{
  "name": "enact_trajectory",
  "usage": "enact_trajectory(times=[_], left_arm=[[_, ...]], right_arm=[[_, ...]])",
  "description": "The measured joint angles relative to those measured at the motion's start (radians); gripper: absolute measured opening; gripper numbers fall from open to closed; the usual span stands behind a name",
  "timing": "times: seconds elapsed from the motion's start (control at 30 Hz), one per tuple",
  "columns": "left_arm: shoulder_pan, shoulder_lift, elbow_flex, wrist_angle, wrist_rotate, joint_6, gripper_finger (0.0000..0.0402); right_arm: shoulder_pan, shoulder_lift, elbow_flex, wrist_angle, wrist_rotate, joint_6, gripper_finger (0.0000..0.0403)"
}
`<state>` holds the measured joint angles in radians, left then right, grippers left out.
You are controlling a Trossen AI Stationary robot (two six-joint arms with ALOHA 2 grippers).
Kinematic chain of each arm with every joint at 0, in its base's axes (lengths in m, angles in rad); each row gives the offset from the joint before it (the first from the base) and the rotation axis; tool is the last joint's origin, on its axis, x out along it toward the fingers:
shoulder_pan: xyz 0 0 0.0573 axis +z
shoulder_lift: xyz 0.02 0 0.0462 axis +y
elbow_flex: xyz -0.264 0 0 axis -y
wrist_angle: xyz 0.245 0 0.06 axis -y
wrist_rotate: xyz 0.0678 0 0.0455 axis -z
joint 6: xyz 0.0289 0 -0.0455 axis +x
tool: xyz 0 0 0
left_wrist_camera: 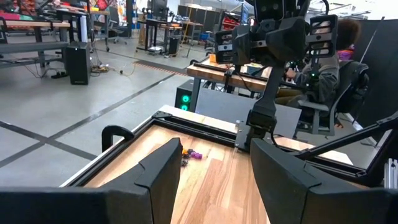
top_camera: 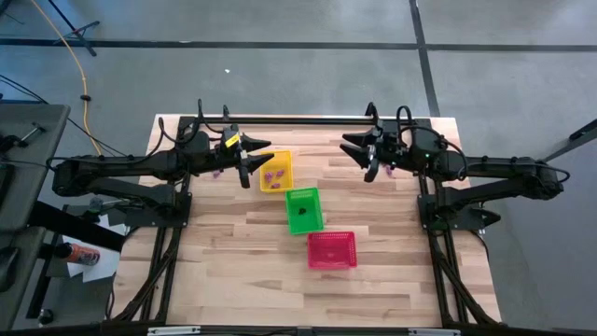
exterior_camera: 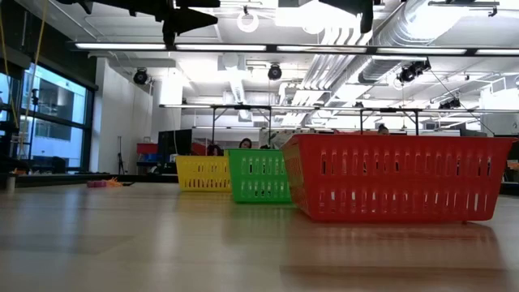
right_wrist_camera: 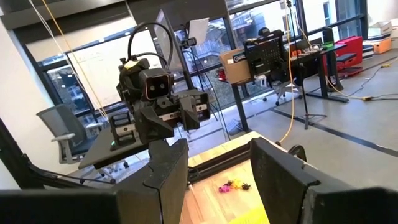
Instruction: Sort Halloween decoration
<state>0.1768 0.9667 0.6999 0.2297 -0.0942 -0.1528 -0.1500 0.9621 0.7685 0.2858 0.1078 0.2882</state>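
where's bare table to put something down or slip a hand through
The widest bare wood is the near half of the table, left of the red basket and in front of the green basket. A smaller patch lies between the yellow basket and the right gripper. It is crowded around the left gripper, beside the yellow basket.

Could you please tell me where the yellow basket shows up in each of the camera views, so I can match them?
High view: yellow basket beside the left gripper, farthest of the row.
Low view: left of the green basket, farthest back.
Left wrist view: not in it.
Right wrist view: only a yellow corner at the bottom edge.
Shared landmark: the green basket beside it.
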Motion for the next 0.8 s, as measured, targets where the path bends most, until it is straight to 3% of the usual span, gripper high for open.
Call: enact_trajectory(times=[0.33,0.57,0.63,0.8], left_arm=[[0.0,0.0,0.0,0.0,-0.05,0.0,0.0181],[0.0,0.0,0.0,0.0,-0.045,0.0,0.0181],[0.0,0.0,0.0,0.003,0.0,0.0,0.0181],[0.0,0.0,0.0,0.02,0.076,0.0,0.0181]], right_arm=[[0.0,0.0,0.0,-0.036,0.0,0.0,0.0169],[0.0,0.0,0.0,-0.036,0.004,0.013,0.0169],[0.0,0.0,0.0,-0.048,0.045,0.078,0.0169],[-0.001,0.016,0.066,-0.351,0.147,0.203,0.0169]])
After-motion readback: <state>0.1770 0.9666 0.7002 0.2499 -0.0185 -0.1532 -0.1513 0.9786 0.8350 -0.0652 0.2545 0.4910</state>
